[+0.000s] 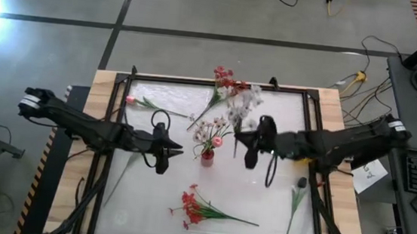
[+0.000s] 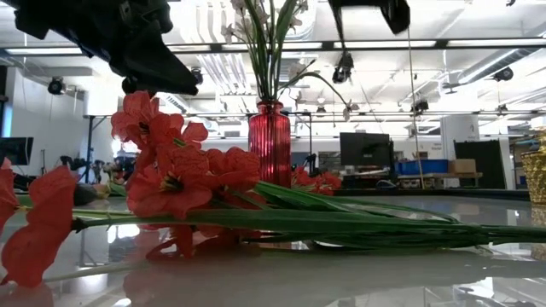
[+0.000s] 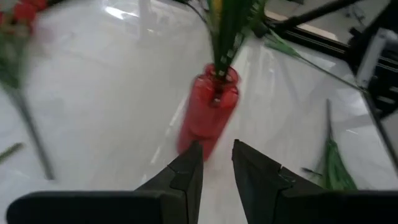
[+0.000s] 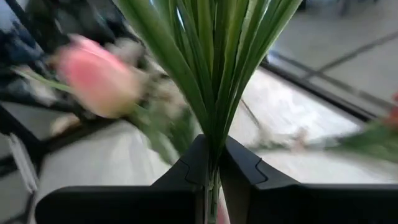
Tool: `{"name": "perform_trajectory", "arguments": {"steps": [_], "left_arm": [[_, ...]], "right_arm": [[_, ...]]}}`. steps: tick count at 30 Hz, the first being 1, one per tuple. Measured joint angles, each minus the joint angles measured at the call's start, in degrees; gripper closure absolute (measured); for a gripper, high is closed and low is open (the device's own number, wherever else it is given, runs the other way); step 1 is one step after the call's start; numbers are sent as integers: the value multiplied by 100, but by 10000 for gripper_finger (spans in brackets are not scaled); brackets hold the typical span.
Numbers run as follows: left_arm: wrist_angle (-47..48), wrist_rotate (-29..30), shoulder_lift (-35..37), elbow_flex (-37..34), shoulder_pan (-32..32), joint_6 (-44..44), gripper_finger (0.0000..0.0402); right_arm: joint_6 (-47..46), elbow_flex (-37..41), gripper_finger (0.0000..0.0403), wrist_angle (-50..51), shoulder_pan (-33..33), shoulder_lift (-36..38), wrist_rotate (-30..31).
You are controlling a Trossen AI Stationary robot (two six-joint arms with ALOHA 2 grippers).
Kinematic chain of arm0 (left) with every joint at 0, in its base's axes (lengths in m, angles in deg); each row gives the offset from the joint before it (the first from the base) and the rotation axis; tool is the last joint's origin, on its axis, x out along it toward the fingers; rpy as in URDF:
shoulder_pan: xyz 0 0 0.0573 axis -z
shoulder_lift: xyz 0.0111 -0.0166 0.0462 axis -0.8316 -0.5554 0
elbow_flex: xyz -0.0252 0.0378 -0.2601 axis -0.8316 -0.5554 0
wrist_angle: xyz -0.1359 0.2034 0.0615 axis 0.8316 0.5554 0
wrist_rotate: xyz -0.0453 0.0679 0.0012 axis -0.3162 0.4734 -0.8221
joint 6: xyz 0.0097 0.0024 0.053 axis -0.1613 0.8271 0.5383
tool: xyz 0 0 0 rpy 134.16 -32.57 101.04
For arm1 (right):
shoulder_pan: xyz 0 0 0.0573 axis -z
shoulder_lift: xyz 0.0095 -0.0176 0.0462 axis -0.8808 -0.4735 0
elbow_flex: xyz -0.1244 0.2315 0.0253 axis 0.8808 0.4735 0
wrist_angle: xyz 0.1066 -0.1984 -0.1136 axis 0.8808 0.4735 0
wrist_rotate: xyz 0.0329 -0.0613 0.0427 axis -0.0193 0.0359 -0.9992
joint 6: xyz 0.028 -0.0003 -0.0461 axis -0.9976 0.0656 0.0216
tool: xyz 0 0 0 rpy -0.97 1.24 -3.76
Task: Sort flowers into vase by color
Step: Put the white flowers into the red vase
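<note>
Several stems are already standing in the red vase (image 1: pixel 207 157), the landmark at mid-table; a pink bud (image 1: pixel 218 141) and pale blossoms show among them. Nearest the low camera, in front of the vase, a red spray (image 1: pixel 191 207) is lying flat on the table (image 1: pixel 276 206), not yet sorted.

Right gripper (image 1: pixel 237 138) is hovering just beside the vase and above it, its fingers pinched tight on a bundle of green stalks (image 4: pixel 211 74), apparently those of a white spray. Left gripper (image 1: pixel 176 153) is hanging on the vase's other side, aimed at it, fingers a little apart and holding nothing.

Beyond the vase, toward the table's far edge, a red spray (image 1: pixel 224 78) is lying; a single pink bud (image 1: pixel 130 99) is lying off to the left arm's side.

A second, gold vase is showing at the right edge, but I cannot tell where other colours are going. Judgement: roughly halfway, several sprays are waiting.
</note>
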Motion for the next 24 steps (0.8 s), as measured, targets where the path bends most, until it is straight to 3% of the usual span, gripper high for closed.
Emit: {"name": "perform_trajectory", "arguments": {"steps": [7,13,19,24], "left_arm": [[-94,-283,-255,0,-17,10,326],[-293,-276,-585,2,-70,27,326],[-831,-275,-1078,4,-95,214,322],[-1034,-271,-1278,4,-225,232,293]], "right_arm": [[945,194,380,-1769,-681,-667,1519],[1820,341,382,-3739,-716,-1481,1579],[2295,349,382,-4637,-714,-2195,1584],[2784,337,383,-5155,-753,-2432,1674]]}}
